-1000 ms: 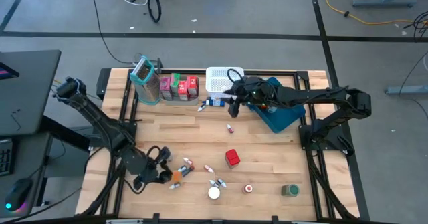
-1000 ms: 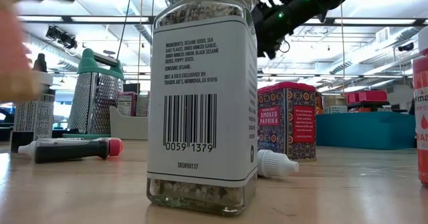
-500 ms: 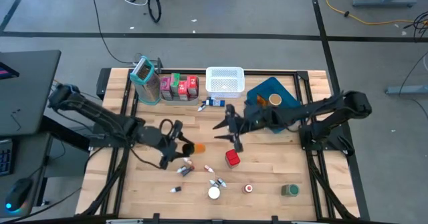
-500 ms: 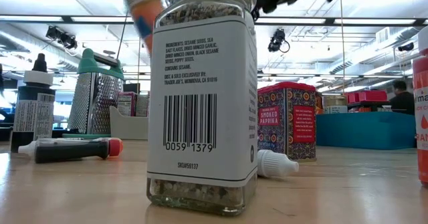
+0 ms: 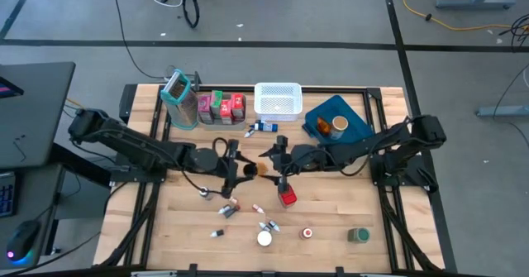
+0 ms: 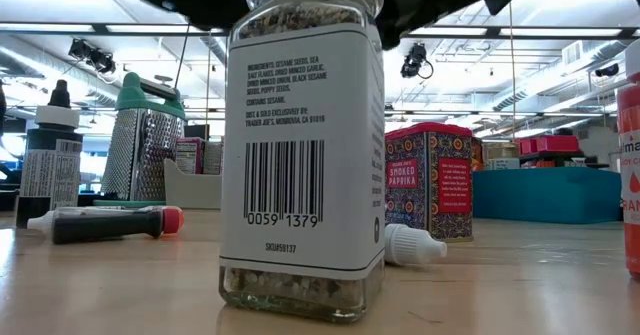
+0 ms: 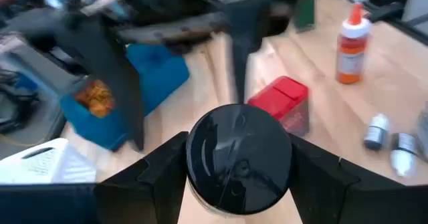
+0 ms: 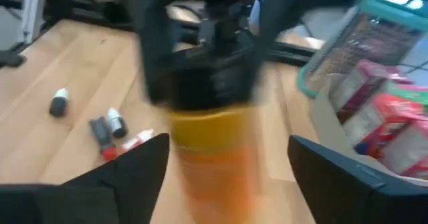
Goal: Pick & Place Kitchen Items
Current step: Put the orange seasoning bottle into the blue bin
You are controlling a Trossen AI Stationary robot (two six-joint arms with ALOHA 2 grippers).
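Observation:
An orange jar [image 5: 250,171] with a black lid hangs above the middle of the table, and my left gripper [image 5: 240,171] is shut on it. The lid [image 7: 237,158] faces the left wrist camera. My right gripper [image 5: 271,166] has come in from the table's right and is open. Its two fingers [image 8: 144,174] stand on either side of the jar's orange body [image 8: 214,154], with a gap showing on each side. Other kitchen items lie loose on the near half of the table, among them a red tin [image 5: 287,196] just under the right gripper. My left gripper pinches the jar at its lid end, one finger on each side of the black lid [image 7: 196,162]. The fingers come about level from the table's left and lie along the jar. The jar is lifted clear, its orange body pointing toward my right gripper.
At the far edge stand a grater [image 5: 179,91], a grey bin of cartons [image 5: 221,107], a white basket [image 5: 277,99] and a blue tray [image 5: 357,130] holding a brown jar [image 5: 337,126]. Small bottles [image 5: 227,208], a white-lidded jar [image 5: 264,238] and a green jar [image 5: 358,236] lie near the front edge.
My left gripper has carried the orange jar from the near left of the table up toward the middle, turning it toward the right arm. My right gripper has left the blue tray and come toward the near and left, down to the jar.

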